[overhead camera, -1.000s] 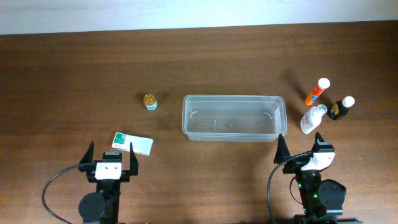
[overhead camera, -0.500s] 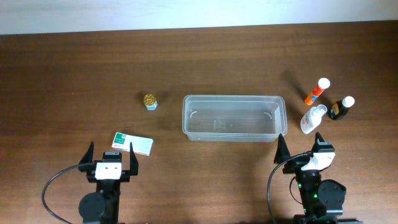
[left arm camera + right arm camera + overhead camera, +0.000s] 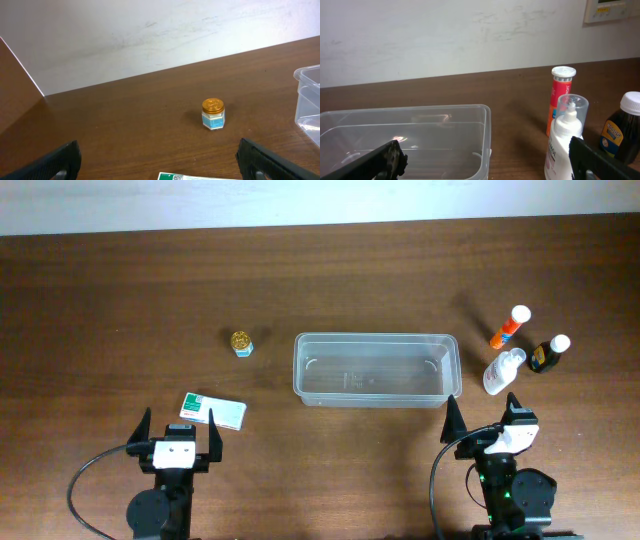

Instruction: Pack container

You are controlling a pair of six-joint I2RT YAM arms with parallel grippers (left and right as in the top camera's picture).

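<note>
While both arms sit at the lower edge of the overhead view, the left gripper (image 3: 179, 420) and right gripper (image 3: 482, 415) are spread and hold nothing. The clear rectangular plastic container (image 3: 372, 375) lies empty at centre.

Left wrist view: a small gold-lidded jar (image 3: 213, 114) stands centre right, and a white-and-green flat box (image 3: 200, 176) lies at the bottom edge.

Right wrist view: a white pump bottle (image 3: 562, 145) at lower right crowds an orange tube (image 3: 561, 100) and a dark bottle (image 3: 620, 132). A first pick probably calls for gripping its body squarely without tipping these neighbours.

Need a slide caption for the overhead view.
Empty container mid-table; jar, flat box left, bottles right; left claw, right claw open.
</note>
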